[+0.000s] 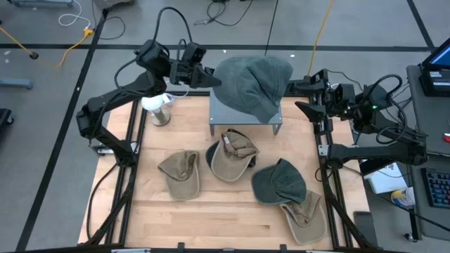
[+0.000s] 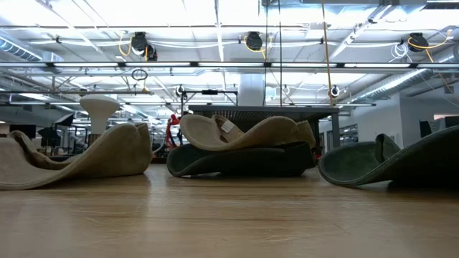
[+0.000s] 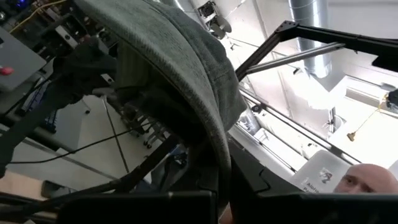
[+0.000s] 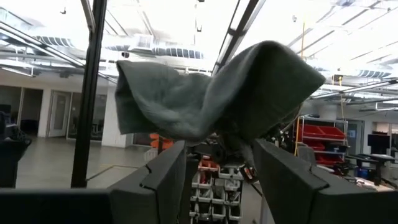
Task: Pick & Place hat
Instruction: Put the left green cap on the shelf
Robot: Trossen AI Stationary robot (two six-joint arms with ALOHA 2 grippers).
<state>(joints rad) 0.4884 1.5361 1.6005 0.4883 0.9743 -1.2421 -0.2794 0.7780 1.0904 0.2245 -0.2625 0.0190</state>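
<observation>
The grey-green fabric hat (image 1: 252,86) is held in the air above the small grey metal stand (image 1: 246,118) at the back of the wooden table (image 1: 211,211), and both arms are right up against it. The left gripper (image 1: 209,81) sits at the hat's left side, fingers pinched shut on the hat's edge; its wrist view shows the cloth bunched and running straight between the dark fingers. The right gripper (image 1: 301,95) is at the hat's right side with its fingers (image 4: 165,180) standing apart, the hat's folded edge hanging just ahead of the gap and nothing clamped. Here is the risk, as I judge it: only one side is held, so if the left gripper lets go the hat could fall. If the right arm moves in carelessly, it could nudge the hat sideways. Pose-wise, the left arm reaches in from the hat's left, elbow folded; the right arm stretches level toward the hat from the right. In front of the stand, tan and green caps (image 1: 232,158) lie scattered, untouched.
</observation>
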